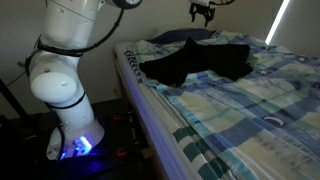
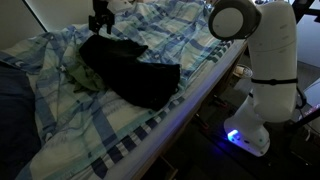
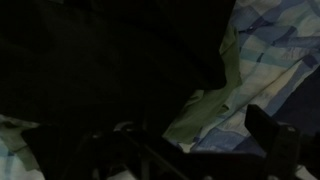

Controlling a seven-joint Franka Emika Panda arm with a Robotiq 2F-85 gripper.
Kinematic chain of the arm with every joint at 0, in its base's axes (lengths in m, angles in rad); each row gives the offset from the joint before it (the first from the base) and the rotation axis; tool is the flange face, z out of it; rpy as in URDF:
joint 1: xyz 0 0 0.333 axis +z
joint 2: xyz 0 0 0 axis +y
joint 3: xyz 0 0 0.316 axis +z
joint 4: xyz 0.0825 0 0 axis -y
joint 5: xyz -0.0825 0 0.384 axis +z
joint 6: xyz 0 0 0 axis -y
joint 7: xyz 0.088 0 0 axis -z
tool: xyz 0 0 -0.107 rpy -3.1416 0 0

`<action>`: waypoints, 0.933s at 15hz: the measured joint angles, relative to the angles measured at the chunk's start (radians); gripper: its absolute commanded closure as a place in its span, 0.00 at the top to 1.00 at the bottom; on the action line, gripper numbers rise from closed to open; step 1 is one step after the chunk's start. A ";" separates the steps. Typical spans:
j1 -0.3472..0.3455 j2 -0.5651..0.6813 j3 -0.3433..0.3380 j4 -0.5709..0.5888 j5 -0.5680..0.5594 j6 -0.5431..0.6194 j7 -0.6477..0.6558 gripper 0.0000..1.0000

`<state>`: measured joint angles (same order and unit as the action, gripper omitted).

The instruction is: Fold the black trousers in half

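The black trousers [image 1: 195,60] lie bunched on the plaid bedsheet near the head of the bed, and show in both exterior views [image 2: 130,68]. In the wrist view they fill the dark left and top [image 3: 90,60]. My gripper [image 1: 203,13] hangs in the air above the far end of the trousers, clear of the fabric, also seen in an exterior view [image 2: 100,20]. Its fingers are apart and hold nothing. In the wrist view the fingers [image 3: 185,150] are dim dark shapes at the bottom.
The blue-and-white plaid bedsheet [image 1: 250,105] covers the bed [image 2: 90,125]. A green cloth [image 2: 85,78] lies against the trousers' edge and shows in the wrist view [image 3: 205,100]. A dark pillow [image 1: 185,37] lies behind the trousers. My arm's base [image 2: 255,130] stands beside the bed.
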<state>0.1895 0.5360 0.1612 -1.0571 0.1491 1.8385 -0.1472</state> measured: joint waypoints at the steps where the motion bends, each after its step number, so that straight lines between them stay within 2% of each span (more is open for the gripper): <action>1: -0.015 -0.026 -0.004 -0.042 0.005 0.000 0.010 1.00; 8: -0.116 -0.238 -0.012 -0.377 0.068 -0.016 0.017 1.00; 14: -0.130 -0.457 -0.049 -0.677 0.068 -0.090 0.000 1.00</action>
<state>0.0591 0.0789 0.1119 -1.7345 0.2168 1.7480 -0.1474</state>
